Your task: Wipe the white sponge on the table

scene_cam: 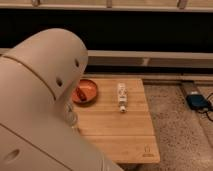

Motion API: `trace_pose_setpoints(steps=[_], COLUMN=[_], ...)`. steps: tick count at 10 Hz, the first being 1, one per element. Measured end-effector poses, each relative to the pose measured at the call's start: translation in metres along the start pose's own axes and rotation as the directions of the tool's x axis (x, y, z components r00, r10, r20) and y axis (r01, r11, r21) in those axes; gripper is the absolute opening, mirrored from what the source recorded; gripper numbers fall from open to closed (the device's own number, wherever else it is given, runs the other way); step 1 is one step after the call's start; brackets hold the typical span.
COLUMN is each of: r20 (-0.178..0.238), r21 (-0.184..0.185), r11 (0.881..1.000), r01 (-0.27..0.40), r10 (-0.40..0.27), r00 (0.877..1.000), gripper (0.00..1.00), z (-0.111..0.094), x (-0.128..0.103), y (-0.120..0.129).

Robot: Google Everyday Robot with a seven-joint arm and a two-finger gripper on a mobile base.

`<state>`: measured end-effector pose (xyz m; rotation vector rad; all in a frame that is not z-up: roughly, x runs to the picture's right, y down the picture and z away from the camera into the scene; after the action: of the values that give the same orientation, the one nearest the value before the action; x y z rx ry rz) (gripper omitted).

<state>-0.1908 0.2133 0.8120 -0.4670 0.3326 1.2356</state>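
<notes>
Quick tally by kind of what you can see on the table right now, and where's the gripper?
Orange bowl with a small item inside: 1
Clear bottle lying on its side: 1
White sponge: 0 visible
Total: 2 on the table
Gripper: partly in view at the arm's edge, near the orange bowl; the robot arm hides the table's left part.

Orange bowl (86, 92), bottle (121, 96), perhaps plastic

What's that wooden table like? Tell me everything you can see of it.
The table has a light top of wooden planks, bamboo-like and roughly square, with a small dark mark near its front right corner. It stands on a speckled floor. An orange bowl and a small bottle lying on its side rest on the far part. The robot's beige arm hides its left side. Its legs are out of view, and the end effector is partly hidden.
</notes>
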Motion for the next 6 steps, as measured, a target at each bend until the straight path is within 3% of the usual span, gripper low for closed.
trace_pose_setpoints(steps=[6], r20=[0.019], r21=[-0.001], r11=[1.0], r01=[-0.004], r10=[0.004], r00=[1.0], gripper=[0.0], z=[0.002], x=[-0.027], y=[0.008])
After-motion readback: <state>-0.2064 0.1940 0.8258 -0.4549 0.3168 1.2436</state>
